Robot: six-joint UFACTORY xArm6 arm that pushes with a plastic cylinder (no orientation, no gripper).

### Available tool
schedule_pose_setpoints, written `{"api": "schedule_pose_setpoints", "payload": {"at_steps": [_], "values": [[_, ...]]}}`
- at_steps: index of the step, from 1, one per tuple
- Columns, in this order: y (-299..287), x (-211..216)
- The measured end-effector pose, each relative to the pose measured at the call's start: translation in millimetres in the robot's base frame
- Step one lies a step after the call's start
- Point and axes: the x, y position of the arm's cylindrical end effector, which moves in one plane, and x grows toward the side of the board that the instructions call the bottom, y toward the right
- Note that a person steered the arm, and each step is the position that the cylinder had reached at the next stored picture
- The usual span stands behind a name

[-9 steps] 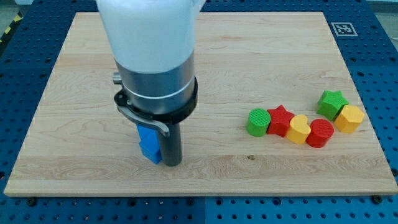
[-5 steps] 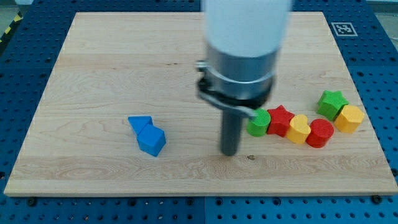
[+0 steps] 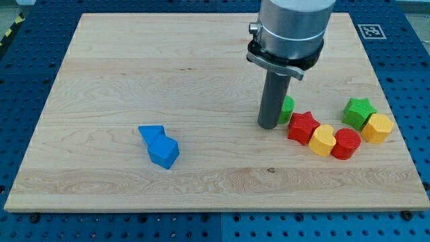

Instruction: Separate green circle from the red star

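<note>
green circle (image 3: pixel 287 107) half hidden behind my tip (image 3: pixel 268 126), just above red star (image 3: pixel 302 127) | wooden board (image 3: pixel 134 74) on blue pegboard (image 3: pixel 27 60) | no claw fitted, only a rod

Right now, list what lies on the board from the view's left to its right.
blue blocks → my tip → green circle → red star → yellow block → red cylinder → green star → yellow block
</note>
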Motion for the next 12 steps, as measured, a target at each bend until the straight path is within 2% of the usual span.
{"api": "schedule_pose_setpoints", "payload": {"at_steps": [2, 4, 6, 8, 11, 12], "values": [[0.1, -26.0], [1.7, -28.2], [16.6, 5.4], [45.4, 13.9], [21.8, -70.8], [43.9, -70.8]]}}
